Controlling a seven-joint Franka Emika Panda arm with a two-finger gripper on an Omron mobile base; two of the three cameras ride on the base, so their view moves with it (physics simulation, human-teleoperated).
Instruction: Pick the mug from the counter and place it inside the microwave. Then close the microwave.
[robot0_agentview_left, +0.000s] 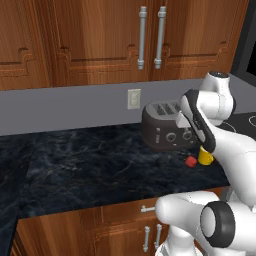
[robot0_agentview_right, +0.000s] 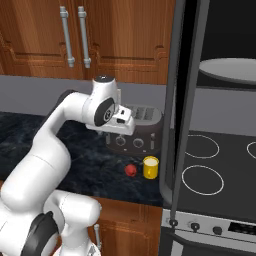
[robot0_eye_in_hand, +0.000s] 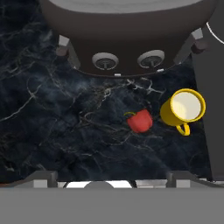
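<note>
The yellow mug (robot0_agentview_right: 150, 167) stands upright on the dark marbled counter (robot0_agentview_right: 85, 160), in front of the toaster and near the stove edge. From above in the hand view the mug (robot0_eye_in_hand: 183, 107) shows its cream inside, its handle towards the bottom of the view. My gripper (robot0_eye_in_hand: 113, 176) hangs open over the counter (robot0_eye_in_hand: 48, 113), with the mug to the right of its centre and apart from both fingers. In the right base view the gripper (robot0_agentview_right: 118, 132) is in front of the toaster. The arm partly hides the mug (robot0_agentview_left: 205, 156). The microwave (robot0_agentview_right: 225, 45) is open, its turntable plate (robot0_agentview_right: 227, 70) visible.
A small red round object (robot0_eye_in_hand: 140, 121) lies just left of the mug. The dark grey toaster (robot0_agentview_right: 136, 131) stands behind both. The open microwave door (robot0_agentview_right: 172, 105) with its grey bar handle (robot0_agentview_right: 192, 100) juts out just to the right of the mug. The black stovetop (robot0_agentview_right: 210, 170) is to the right.
</note>
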